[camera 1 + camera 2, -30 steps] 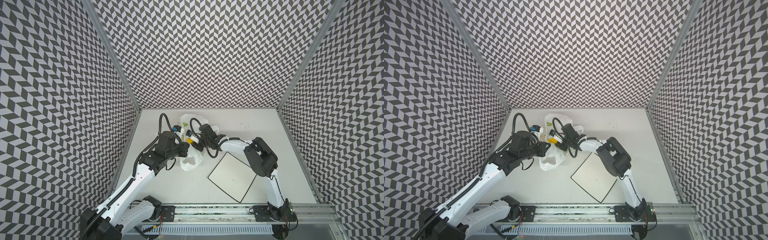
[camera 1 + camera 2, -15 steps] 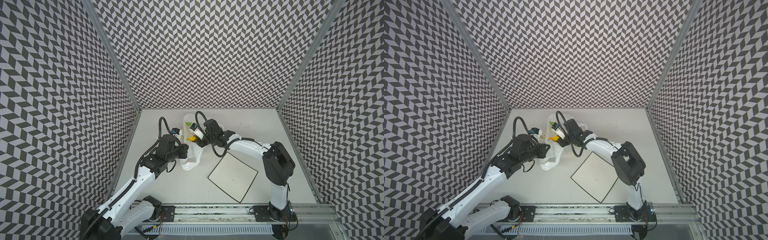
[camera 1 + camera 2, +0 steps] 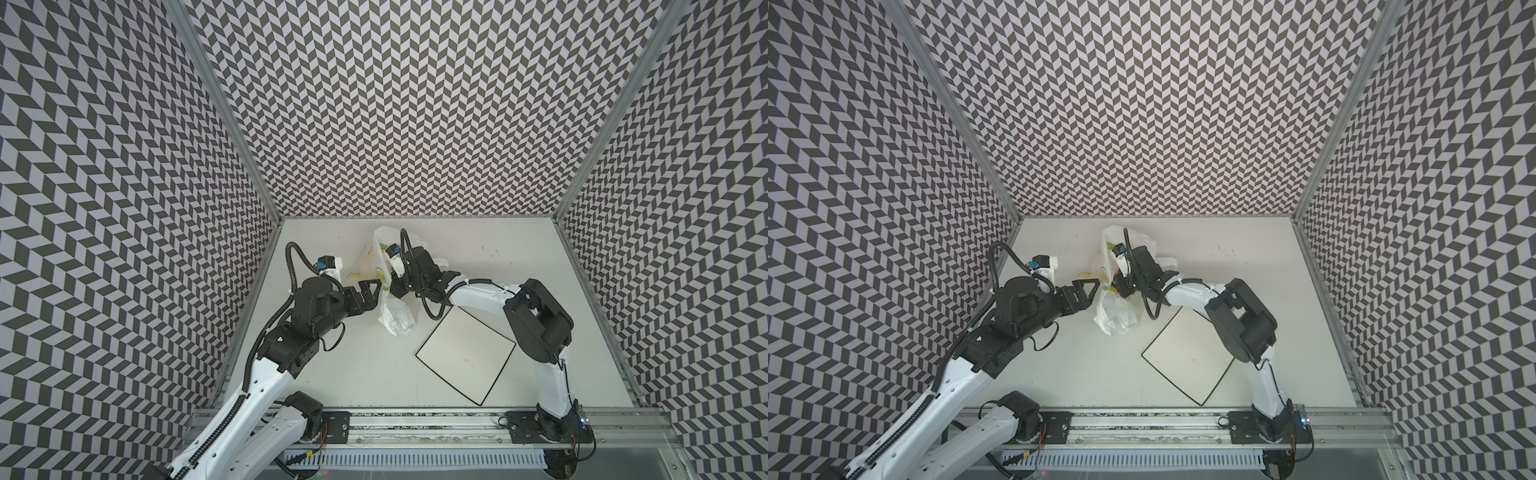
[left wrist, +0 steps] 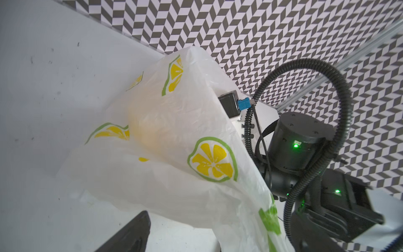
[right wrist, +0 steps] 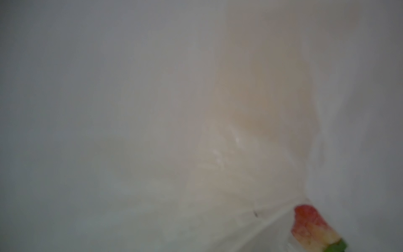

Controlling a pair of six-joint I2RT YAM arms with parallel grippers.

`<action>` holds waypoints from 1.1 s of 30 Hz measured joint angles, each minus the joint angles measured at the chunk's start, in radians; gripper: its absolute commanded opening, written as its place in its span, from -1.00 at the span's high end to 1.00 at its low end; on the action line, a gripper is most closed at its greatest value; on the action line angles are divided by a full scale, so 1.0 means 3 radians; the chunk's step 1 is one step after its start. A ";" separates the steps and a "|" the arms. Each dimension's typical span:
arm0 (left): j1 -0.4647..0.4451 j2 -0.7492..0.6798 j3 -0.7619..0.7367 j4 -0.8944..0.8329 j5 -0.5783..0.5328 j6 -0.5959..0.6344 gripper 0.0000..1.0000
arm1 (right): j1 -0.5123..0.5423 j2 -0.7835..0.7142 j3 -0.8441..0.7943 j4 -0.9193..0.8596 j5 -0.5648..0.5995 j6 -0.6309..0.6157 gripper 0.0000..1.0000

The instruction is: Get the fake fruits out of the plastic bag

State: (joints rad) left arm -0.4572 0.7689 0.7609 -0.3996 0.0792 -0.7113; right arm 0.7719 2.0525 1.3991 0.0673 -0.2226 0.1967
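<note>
Nearest on the table (image 3: 353, 374) lies the square plate (image 3: 465, 357), right of centre and bare. Farther in, at mid-depth, the left gripper (image 3: 374, 297) has its jaws apart, just left of the plastic bag (image 3: 395, 320) – no film is held between them. The bag occupies the centre in both top views: its near lobe sags to the table, its far end stands raised. The right gripper (image 3: 398, 287) reaches into the bag from the right; film hides its jaws, so their state cannot be told. Through the film the right wrist view shows one strawberry (image 5: 309, 227) – red, green-capped, inside the bag. The left wrist view shows a faint yellow shape (image 4: 148, 131) inside.
</note>
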 measured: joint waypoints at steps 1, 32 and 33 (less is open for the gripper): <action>0.0000 -0.0027 -0.0008 -0.0036 0.0001 -0.0074 -1.00 | 0.0018 0.0006 0.0003 0.0032 0.0022 0.0070 1.00; 0.0595 0.0655 -0.0782 0.0516 0.0270 -0.2022 -0.58 | 0.0045 -0.0546 -0.0067 -0.0848 0.0023 -0.0004 1.00; 0.0604 0.0669 -0.0824 0.0582 0.0277 -0.2046 -0.33 | 0.0034 -0.0546 -0.0067 -0.0857 0.0020 -0.0017 1.00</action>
State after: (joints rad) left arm -0.2760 0.9695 0.5137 -0.2249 0.1623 -1.3251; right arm 0.7822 1.8889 1.3788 -0.1898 -0.2165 0.1917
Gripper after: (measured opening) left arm 0.839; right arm 0.286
